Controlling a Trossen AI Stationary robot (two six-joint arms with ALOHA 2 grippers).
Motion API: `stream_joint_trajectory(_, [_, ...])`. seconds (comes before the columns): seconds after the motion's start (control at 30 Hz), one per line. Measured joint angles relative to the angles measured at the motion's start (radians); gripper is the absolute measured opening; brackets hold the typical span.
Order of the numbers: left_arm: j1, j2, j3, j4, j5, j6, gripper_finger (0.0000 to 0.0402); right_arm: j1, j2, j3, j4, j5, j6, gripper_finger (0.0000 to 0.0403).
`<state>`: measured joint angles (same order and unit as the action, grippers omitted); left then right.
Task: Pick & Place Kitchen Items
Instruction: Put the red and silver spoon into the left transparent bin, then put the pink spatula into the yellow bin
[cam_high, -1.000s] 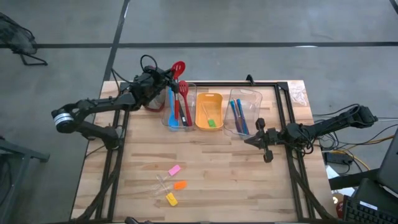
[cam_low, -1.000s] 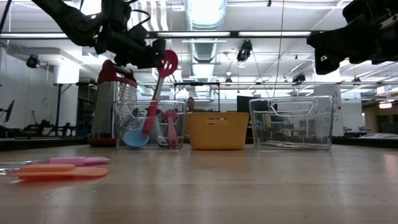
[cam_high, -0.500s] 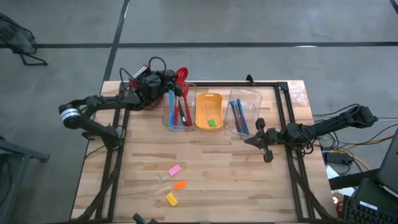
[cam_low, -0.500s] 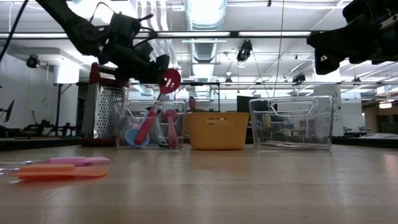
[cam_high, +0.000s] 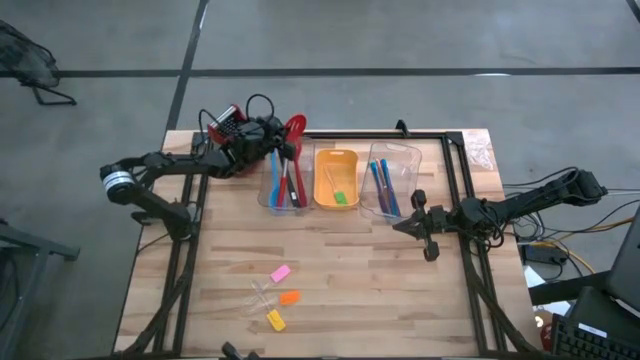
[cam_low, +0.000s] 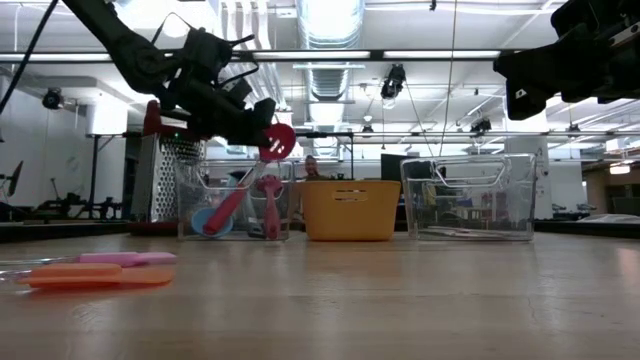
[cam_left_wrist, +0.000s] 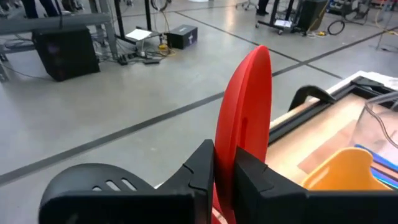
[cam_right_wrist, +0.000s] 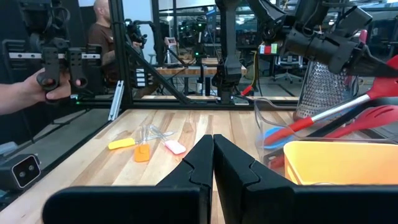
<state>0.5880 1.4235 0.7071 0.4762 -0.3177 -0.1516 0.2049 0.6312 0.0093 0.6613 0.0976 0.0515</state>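
Two arms: left gripper over the left clear bin, right gripper hanging shut and empty near the right clear bin.
Left grip: fingers clamped on the red slotted spoon.
Spoon look: glossy red plastic, slotted head raised, handle slanting into the bin.
Loose pieces: pink, orange and yellow on the table's near part.
Writing: none readable.

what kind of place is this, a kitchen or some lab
Most likely a robotics lab or workshop, not a kitchen: a wooden table on bare concrete floor, exposed ceiling ducts, and equipment racks behind.
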Motion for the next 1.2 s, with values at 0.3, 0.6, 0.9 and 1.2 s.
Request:
stream_joint_trajectory(0.3, [0.0,-0.006,0.0,-0.03,0.022,0.007,0.0035,0.0,0.0,0.0,0.0,0.0,0.0,0.0008])
stream_joint_trajectory(0.6, [-0.002,-0.006,0.0,-0.054,0.041,-0.003,0.0035,0.0,0.0,0.0,0.0,0.0,0.0,0.0008])
stream_joint_trajectory(0.9, [-0.005,-0.015,-0.001,-0.072,0.046,-0.002,0.0088,0.0,0.0,0.0,0.0,0.0,0.0,0.0008])
stream_joint_trajectory(1.2, [-0.016,-0.149,-0.003,-0.147,0.178,0.017,0.0154,0.0,0.0,0.0,0.0,0.0,0.0,0.0008])
